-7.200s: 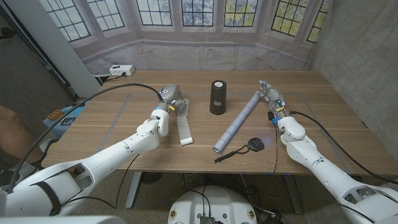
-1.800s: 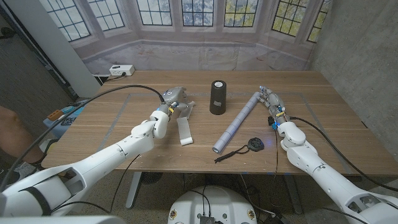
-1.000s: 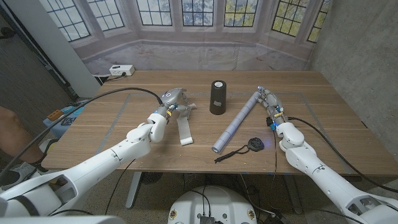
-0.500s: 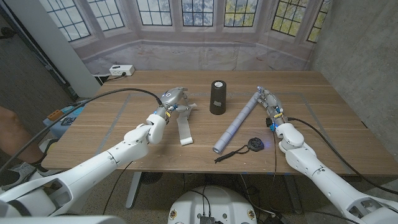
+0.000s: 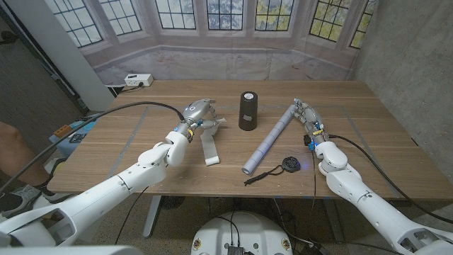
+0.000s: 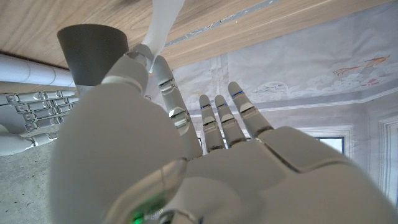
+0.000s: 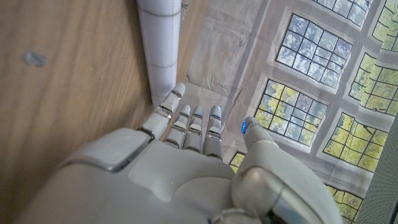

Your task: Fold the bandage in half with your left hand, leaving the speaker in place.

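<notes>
Your left hand pinches the bandage's far end, lifted, it seems; the rest trails toward you on the desk; a weak pinch could drop it (speaker stands just beside your hand; swing clear).

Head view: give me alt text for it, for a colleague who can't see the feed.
The robot's left hand pinches the far end of a white bandage and lifts it off the wooden table, the near end lying flat. A dark cylindrical speaker stands upright at mid-table. The right hand rests beside a long rolled tube, near a small black disc with a cord.
</notes>
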Robot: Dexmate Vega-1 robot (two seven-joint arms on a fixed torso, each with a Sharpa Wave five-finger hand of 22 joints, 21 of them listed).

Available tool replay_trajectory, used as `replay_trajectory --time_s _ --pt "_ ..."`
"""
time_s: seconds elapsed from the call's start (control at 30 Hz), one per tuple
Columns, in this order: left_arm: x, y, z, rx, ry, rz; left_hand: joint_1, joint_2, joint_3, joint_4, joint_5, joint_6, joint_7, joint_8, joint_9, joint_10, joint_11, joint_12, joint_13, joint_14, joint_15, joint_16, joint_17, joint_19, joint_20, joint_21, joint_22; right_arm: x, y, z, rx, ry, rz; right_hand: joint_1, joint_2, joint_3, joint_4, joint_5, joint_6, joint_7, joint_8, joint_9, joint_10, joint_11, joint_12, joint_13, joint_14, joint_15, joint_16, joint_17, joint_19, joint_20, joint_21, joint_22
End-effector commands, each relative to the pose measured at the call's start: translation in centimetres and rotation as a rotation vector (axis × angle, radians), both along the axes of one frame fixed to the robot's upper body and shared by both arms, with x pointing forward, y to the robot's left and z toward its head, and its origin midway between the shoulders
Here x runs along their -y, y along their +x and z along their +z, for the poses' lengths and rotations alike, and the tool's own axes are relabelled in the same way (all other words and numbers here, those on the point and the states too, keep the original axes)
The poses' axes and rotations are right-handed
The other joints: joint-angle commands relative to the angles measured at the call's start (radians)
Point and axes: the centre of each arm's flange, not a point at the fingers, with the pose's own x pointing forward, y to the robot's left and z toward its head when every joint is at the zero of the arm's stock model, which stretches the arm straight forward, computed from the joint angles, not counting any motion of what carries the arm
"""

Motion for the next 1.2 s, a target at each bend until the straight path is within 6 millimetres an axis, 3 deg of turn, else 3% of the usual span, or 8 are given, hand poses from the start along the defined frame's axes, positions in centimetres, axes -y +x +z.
replay_trajectory --time_s 0.03,1.2 --pt "0.0 -0.9 -0.1 0.013 0.015 -0.025 0.138 0.139 0.007 0.0 0.005 0.006 -0.001 0.007 0.002 0.0 -0.009 -0.002 0.005 0.005 -0.006 0.001 0.005 0.001 -0.007 0.004 0.002 0.1 -0.6 -0.2 0.003 -0.002 -0.01 0.0 0.003 0.008 0.002 0.001 0.004 -0.001 -0.006 0.002 0.005 -0.003 -0.003 0.003 0.008 -0.018 0.007 0.001 0.006 -0.034 -0.001 0.004" --pt "-2.0 -2.9 -1.5 0.03 0.01 -0.061 0.133 0.136 0.015 0.002 0.012 0.005 -0.003 0.014 0.001 0.006 -0.011 -0.001 0.006 0.005 -0.008 0.0 0.005 -0.004 -0.008 0.005 0.001 -1.1 -0.8 1.2 0.015 -0.035 -0.016 -0.003 0.003 0.008 0.004 0.001 0.006 0.001 -0.006 0.002 0.005 -0.003 -0.003 0.003 0.009 -0.018 0.008 0.002 0.007 -0.034 -0.001 0.004"
